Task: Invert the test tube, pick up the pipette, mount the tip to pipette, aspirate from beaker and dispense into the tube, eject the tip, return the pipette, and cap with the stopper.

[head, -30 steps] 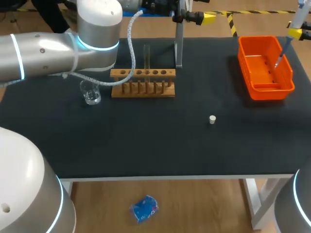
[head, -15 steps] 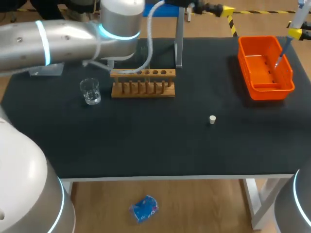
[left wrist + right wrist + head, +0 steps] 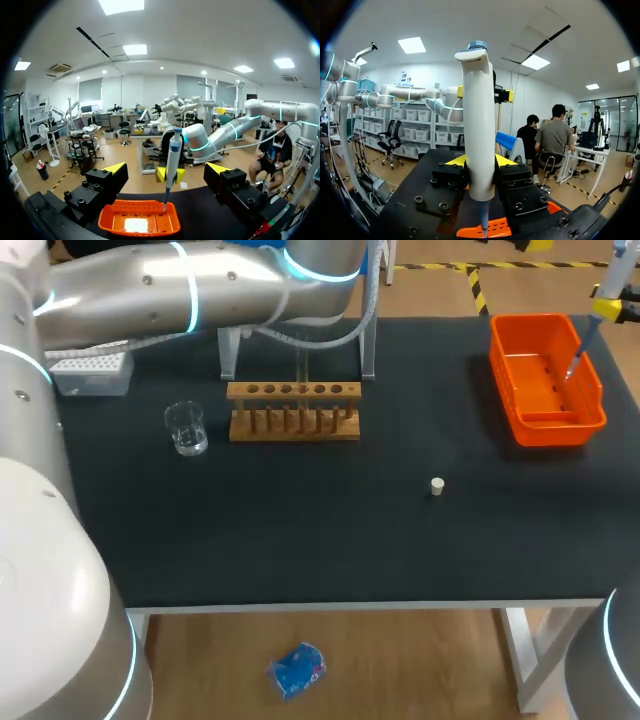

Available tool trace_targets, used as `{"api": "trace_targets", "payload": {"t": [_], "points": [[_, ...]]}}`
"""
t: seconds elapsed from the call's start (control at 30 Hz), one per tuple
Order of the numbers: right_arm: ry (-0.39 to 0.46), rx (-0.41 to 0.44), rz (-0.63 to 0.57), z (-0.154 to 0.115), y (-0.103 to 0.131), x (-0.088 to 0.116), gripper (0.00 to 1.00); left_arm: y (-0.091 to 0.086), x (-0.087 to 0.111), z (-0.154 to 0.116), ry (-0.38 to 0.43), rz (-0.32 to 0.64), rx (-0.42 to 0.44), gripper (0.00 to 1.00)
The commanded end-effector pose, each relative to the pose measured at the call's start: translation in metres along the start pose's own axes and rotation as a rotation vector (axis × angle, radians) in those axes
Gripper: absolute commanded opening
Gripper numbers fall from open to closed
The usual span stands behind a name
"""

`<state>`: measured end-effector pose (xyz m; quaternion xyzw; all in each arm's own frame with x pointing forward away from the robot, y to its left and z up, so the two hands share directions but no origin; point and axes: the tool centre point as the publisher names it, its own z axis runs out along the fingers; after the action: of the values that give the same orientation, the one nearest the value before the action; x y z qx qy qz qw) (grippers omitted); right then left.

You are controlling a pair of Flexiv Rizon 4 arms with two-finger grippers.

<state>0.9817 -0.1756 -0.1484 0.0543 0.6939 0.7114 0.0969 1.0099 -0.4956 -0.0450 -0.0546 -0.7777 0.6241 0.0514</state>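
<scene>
Right jaws clamp pipette (image 3: 479, 125); stopper (image 3: 437, 486) shows only overhead.

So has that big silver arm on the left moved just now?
Yes. The left arm swung to its right and farther back: its glowing joint was over the left end of the wooden rack, and now sits behind its right half.
</scene>
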Motion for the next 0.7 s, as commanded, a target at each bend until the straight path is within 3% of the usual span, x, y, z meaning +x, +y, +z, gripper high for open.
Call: {"api": "trace_targets", "payload": {"t": [0.03, 0.27, 0.7], "points": [[0.004, 0.000, 0.000, -0.001, 0.000, -0.001, 0.00, 0.000, -0.006, 0.003, 0.019, 0.001, 0.000, 1.00], [0.004, 0.000, 0.000, -0.001, 0.000, -0.001, 0.00, 0.000, -0.006, 0.003, 0.019, 0.001, 0.000, 1.00], [0.004, 0.000, 0.000, -0.001, 0.000, -0.001, 0.00, -0.010, -0.010, 0.058, 0.017, -0.028, -0.089, 1.00]]}}
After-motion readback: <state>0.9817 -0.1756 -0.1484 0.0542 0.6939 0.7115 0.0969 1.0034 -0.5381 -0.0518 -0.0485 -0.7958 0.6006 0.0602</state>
